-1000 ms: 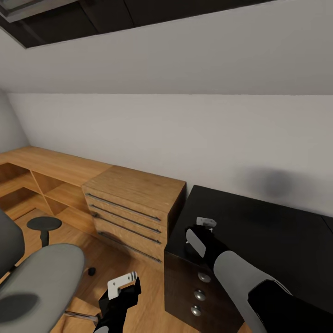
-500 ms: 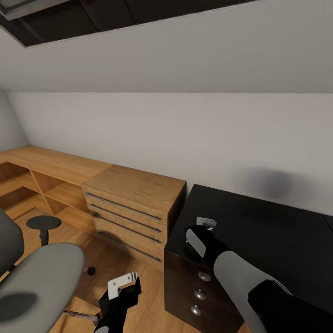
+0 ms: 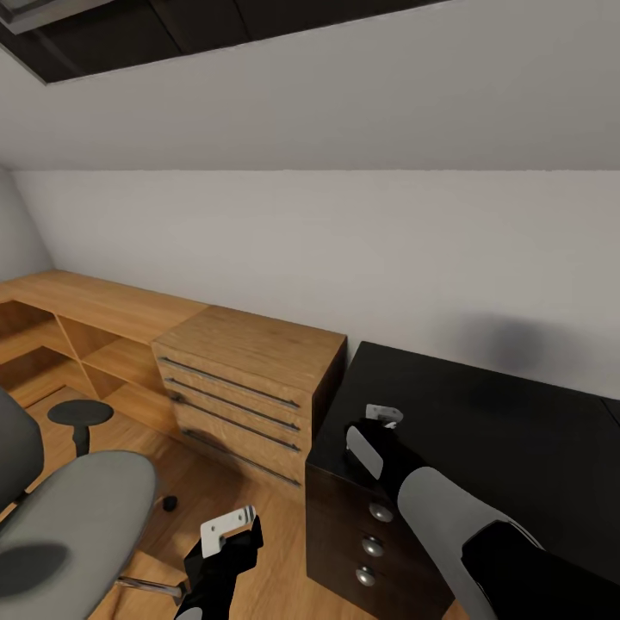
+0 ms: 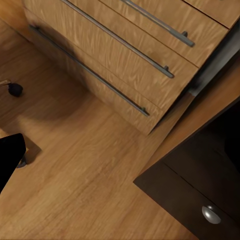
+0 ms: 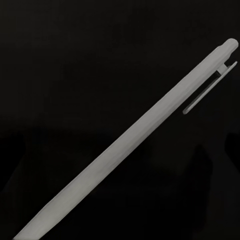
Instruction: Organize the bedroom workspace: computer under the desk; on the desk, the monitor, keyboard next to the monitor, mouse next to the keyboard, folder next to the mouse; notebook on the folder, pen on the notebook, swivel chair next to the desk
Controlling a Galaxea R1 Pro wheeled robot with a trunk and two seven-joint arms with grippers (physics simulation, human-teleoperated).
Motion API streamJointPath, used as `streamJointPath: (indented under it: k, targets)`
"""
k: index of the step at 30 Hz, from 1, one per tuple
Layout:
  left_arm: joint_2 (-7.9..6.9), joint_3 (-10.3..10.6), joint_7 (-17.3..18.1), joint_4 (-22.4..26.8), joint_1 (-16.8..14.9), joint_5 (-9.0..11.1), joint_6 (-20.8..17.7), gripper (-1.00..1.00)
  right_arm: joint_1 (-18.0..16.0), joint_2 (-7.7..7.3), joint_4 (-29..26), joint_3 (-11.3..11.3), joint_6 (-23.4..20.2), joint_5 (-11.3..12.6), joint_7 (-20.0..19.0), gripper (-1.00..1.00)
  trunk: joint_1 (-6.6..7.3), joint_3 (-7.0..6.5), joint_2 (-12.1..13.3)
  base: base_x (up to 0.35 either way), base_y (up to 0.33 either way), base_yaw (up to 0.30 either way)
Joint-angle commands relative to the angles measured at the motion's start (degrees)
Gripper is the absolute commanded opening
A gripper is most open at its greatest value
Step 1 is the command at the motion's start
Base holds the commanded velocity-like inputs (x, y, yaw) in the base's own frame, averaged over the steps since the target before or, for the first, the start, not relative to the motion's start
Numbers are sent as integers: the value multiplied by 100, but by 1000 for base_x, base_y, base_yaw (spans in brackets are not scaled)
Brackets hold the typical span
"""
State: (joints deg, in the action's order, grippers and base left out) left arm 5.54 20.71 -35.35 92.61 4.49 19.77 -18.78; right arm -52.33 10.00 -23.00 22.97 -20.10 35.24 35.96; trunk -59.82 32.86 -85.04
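While its spread cannot be told, the right end effector is held over the black tabletop; the thin white-silver clipped pen, judged light and slippery, is best pinched mid-barrel.

White wall under a sloped ceiling with a dark opening. Wood-plank floor. Light-wood drawer chest with four bar handles adjoins low light-wood open shelving along the wall.
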Motion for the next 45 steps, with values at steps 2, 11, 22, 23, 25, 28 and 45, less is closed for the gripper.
streamJointPath:
  k: [2,11,22,23,25,28,45]
  targets:
    - [0,3,-34,9,0,35,-18,100,-5,0,-1,30,-39,9,33,100,0,5,-3,0,0,0]
    - [1,3,-34,9,0,35,-17,100,-5,0,3,29,-38,9,33,100,-88,77,-164,0,0,0]
    - [6,6,-34,10,0,35,-20,100,-5,0,3,29,-45,9,40,100,-88,77,-164,0,0,0]
    - [3,5,-34,9,0,35,-20,100,-5,0,1,28,-46,9,41,100,-88,77,-164,0,0,0]
    - [2,4,-34,10,0,35,-20,100,-5,0,1,26,-46,9,42,100,-88,77,-164,0,0,0]
    - [5,3,-34,10,0,35,-20,100,-5,0,3,25,-46,9,45,-100,-88,77,-164,0,0,0]
    - [0,3,-34,9,0,35,-20,100,-5,0,-3,32,-46,9,60,-100,-88,77,-164,0,0,0]
